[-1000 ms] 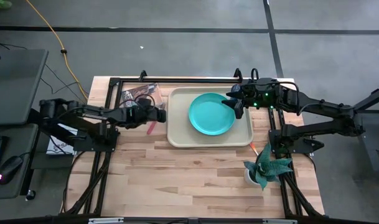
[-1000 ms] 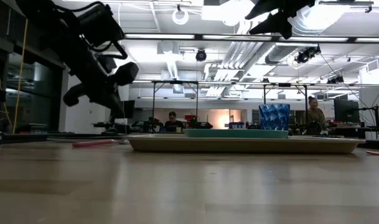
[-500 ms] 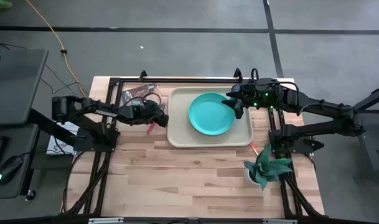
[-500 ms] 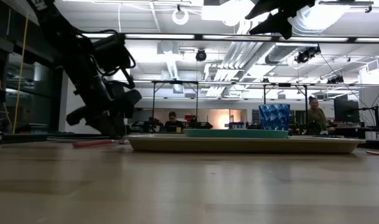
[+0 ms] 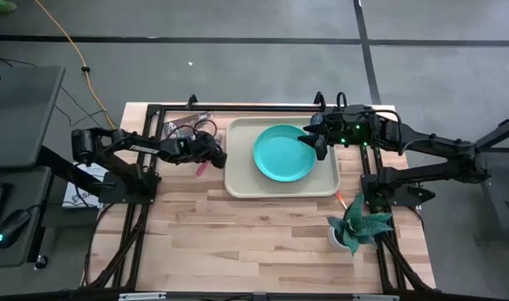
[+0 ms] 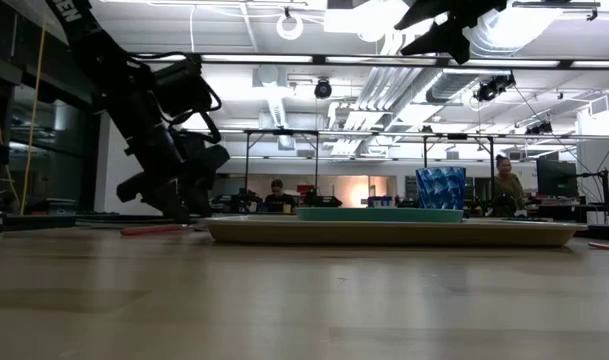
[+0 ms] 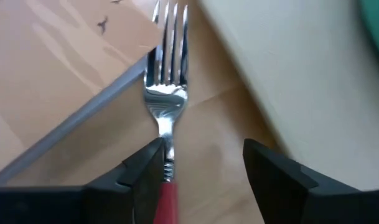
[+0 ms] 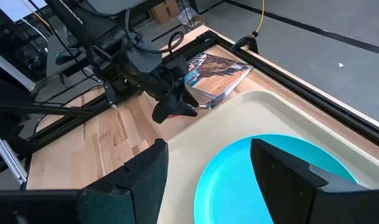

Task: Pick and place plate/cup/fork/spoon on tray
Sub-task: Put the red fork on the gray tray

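We are looking down on a light butcher-block table (image 5: 262, 230) standing on a dark grey concrete floor (image 5: 237, 67). Darker seam lines (image 5: 367, 58) are crossing that floor, and a yellow cable (image 5: 70, 46) is trailing over it toward the table's far left corner. A grey side desk (image 5: 20, 109) is sitting just left of the table, with a computer mouse (image 5: 10, 227) resting on a lower surface beside it. At table height we are seeing an open workshop: ceiling light strips (image 6: 284, 60) are glowing, white ducting (image 6: 274, 95) is running overhead, and two people (image 6: 504, 185) are sitting far back among benches.
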Available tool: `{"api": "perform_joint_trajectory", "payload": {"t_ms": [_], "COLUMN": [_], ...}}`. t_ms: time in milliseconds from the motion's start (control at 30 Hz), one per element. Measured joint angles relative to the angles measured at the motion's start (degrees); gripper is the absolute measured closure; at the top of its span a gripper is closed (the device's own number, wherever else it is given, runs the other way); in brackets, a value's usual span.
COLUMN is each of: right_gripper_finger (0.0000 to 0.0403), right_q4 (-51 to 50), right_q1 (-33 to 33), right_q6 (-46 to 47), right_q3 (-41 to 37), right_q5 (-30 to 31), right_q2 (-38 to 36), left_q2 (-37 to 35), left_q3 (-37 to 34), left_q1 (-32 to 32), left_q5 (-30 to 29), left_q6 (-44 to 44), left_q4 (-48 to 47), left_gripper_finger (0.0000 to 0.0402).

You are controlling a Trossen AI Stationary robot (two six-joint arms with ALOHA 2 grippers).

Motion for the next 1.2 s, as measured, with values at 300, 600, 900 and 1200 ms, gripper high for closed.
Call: {"api": "perform_joint_trajectory", "payload": {"t_ms": [300,600,900,1200], "right_gripper_finger": [0.0183,0.0183,0.0183,0.0183], "right_q4": [0.0,0.0,0.0,0.0], "right_q1": [0.0,0.0,0.0,0.0], "right_q6": [0.0,0.0,0.0,0.0], "right_q3": [0.0,0.0,0.0,0.0], "right_q5": [0.5,0.6,0.6,0.6], "right_q2": [0.0,0.0,0.0,0.0], "left_q2": [-5.5,0.0,4.6,1.8], "left_q3": [-0.1,-0.1,0.2,0.0], "left_q1": [-0.3,2.2,1.5,1.7], "left_q5": [-2.6,-0.9,-1.7,1.2], "left_q6": [4.1,4.0,4.3,6.0], "left_q4": [-1.3,-2.2,-1.3,-4.5], "left_gripper_finger": [0.0209,0.0209,0.0255,0.0388]}}
